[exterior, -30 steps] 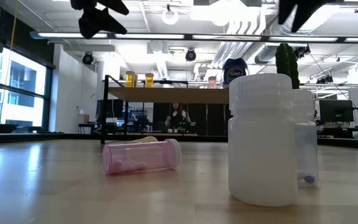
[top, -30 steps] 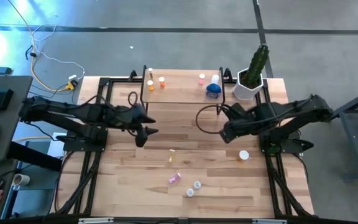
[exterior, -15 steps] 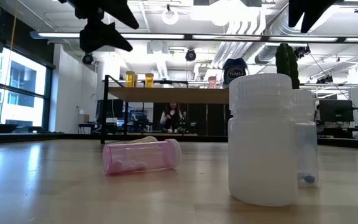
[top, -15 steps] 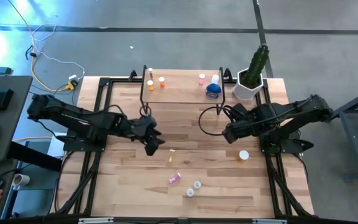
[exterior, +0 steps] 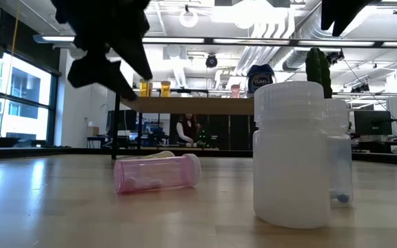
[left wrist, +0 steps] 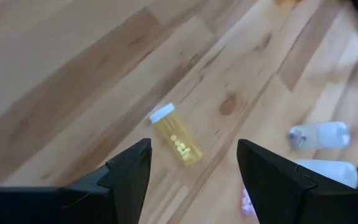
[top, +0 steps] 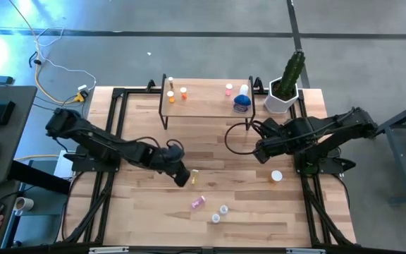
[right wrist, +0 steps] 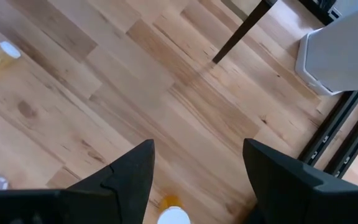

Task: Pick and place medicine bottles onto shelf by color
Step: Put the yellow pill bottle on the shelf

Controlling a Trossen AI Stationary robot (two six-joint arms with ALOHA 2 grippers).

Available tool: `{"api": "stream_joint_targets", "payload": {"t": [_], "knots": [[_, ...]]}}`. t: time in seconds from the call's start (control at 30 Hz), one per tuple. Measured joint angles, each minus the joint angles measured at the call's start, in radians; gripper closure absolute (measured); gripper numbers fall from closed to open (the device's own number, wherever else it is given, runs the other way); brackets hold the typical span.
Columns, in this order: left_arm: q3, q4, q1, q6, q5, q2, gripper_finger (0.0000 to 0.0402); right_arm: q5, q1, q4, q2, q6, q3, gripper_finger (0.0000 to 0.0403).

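Note:
The light-wood shelf stands at the table's far side and carries orange bottles, a pink bottle, a white bottle and the blue jar. On the table lie a yellowish bottle, a pink bottle, two clear bottles and an orange bottle with a white cap. My left gripper is open above the yellowish bottle and touches nothing. My right gripper is open and empty above the table's middle right.
A white pot with a green cactus stands at the shelf's right end. In the low view the pink bottle lies on its side and a white bottle stands upright close to the camera. A person shows in the room behind.
My left gripper has gone toward the table's right and near edges and down, from beside the shelf's left leg to a place over the yellowish bottle. The bottles have stayed where they were.

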Motion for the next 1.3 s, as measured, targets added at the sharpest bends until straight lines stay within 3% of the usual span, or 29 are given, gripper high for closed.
{"api": "stream_joint_targets", "payload": {"t": [0.57, 1.3], "knots": [[0.000, 0.133, -0.024, -0.108, 0.008, 0.252, 0.0174, 0.023, 0.000, 0.000, 0.000, -0.087, 0.000, 0.0167], [0.001, 0.203, -0.019, -0.163, 0.017, 0.306, 0.0174, 0.056, 0.000, 0.005, 0.000, -0.060, 0.000, 0.0167]]}}
